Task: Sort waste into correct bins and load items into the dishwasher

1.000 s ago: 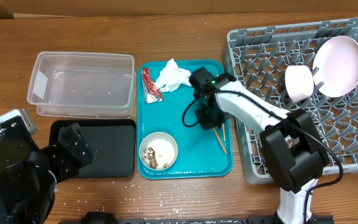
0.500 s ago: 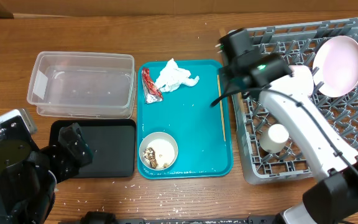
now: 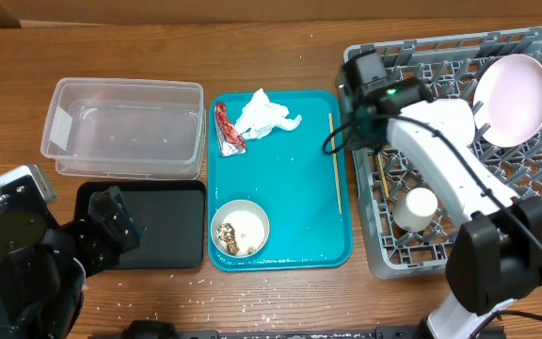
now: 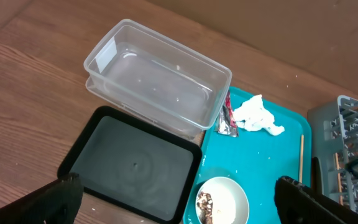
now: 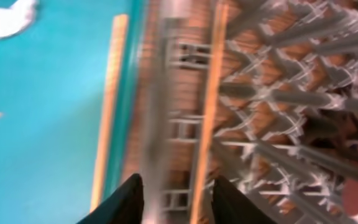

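My right gripper (image 3: 363,130) (image 5: 182,200) is open over the left edge of the grey dish rack (image 3: 497,221). One chopstick (image 5: 207,106) lies in the rack below its fingers, also seen from overhead (image 3: 382,179). The other chopstick (image 3: 335,168) (image 5: 107,112) lies on the teal tray's right side. The pale plate (image 3: 513,99) leans in the rack; my arm mostly covers the pink bowl. The cream bowl (image 3: 240,228) with food crumbs (image 4: 205,204), the tissue (image 3: 266,115) and the wrapper (image 3: 227,129) are on the teal tray. My left gripper (image 4: 182,202) is open and empty above the black tray (image 3: 153,221).
The clear tub (image 3: 125,127) stands behind the black tray, left of the teal tray (image 3: 294,202). A small white cup-like object (image 3: 415,207) sits in the rack's front left. Crumbs are scattered on the wooden table's front edge.
My right arm lifted a chopstick off the teal tray, swung right to the rack, and the chopstick now lies in the rack. The left arm has not moved.
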`<state>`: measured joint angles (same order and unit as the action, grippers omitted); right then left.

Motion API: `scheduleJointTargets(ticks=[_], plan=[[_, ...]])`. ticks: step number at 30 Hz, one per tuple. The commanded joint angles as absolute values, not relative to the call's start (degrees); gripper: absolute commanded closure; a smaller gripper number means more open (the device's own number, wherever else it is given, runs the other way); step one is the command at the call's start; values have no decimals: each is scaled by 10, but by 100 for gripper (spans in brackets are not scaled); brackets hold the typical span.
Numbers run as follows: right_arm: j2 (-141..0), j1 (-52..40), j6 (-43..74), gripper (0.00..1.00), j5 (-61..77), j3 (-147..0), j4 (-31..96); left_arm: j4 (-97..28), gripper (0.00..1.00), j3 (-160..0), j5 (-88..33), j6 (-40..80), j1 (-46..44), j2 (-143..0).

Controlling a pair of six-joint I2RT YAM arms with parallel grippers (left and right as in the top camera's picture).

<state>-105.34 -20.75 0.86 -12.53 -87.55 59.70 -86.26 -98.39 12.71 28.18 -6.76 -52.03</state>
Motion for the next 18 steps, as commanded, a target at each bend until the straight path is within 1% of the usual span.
scheduleJointTargets(ticks=[1, 4, 7, 14, 18], plan=[[-1020, -258, 61, 58, -107, -891, 603, -864, 0, -985, 137, 283, -72, -521], [-1023, -291, 78, 54, -98, -884, 604, -864, 0, -985, 137, 283, -72, -521], [-1027, -314, 97, 52, -98, -858, 575, -864, 0, -985, 137, 283, -72, -521], [-1049, -319, 120, 53, -113, -768, 469, -864, 0, -985, 137, 283, -72, -521], [-1088, -319, 120, 53, -144, -754, 438, -864, 0, -985, 137, 283, -72, -521]])
